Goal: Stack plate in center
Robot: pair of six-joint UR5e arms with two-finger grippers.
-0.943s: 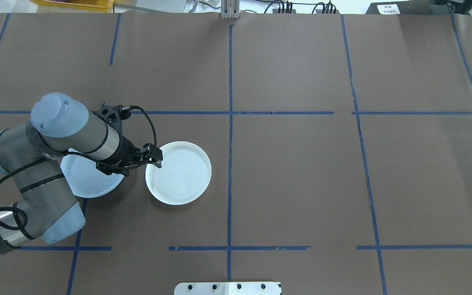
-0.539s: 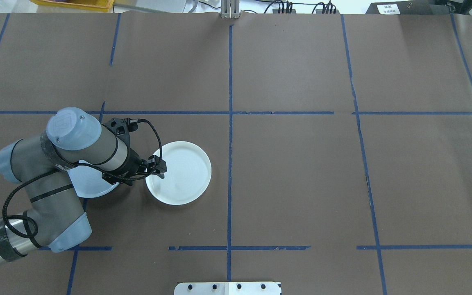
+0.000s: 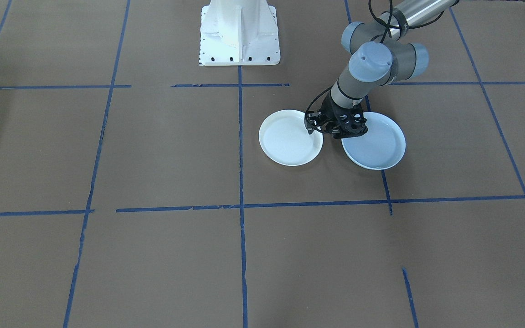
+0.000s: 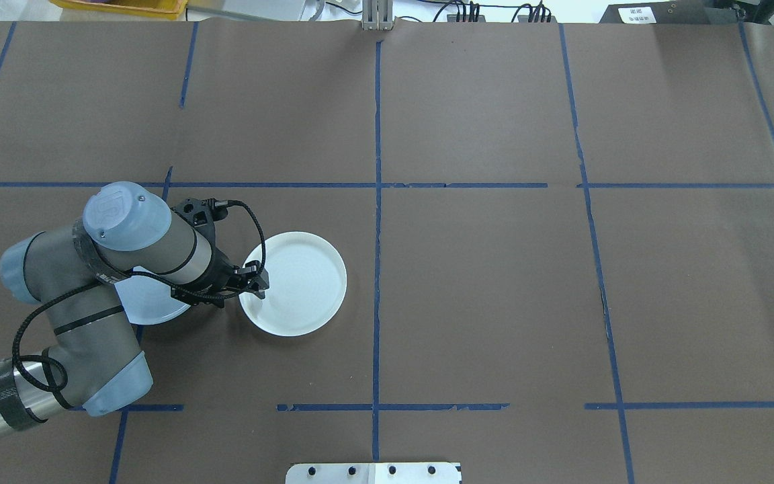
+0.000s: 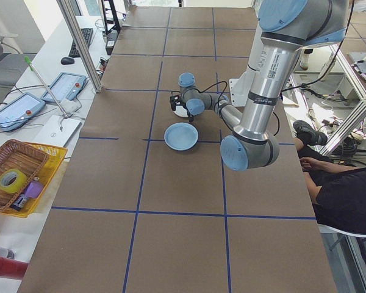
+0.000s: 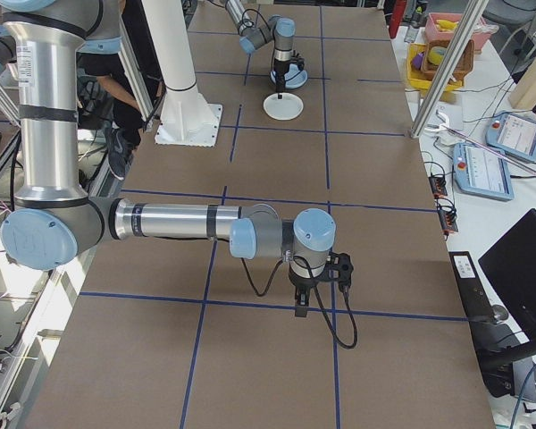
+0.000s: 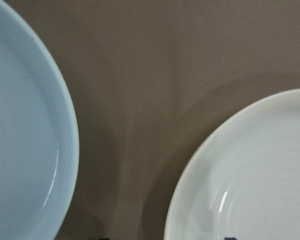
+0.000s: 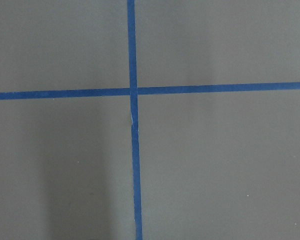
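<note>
Unstacked as yet: left fingers (image 4: pixel 257 282) straddling white plate (image 4: pixel 299 282) rim, grip unclear; blue plate (image 3: pixel 376 146) just behind.

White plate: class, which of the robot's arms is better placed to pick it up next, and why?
Left. The left gripper sits at the white plate's rim, beside the pale-blue plate. The right gripper hangs over bare table far from both.
</note>
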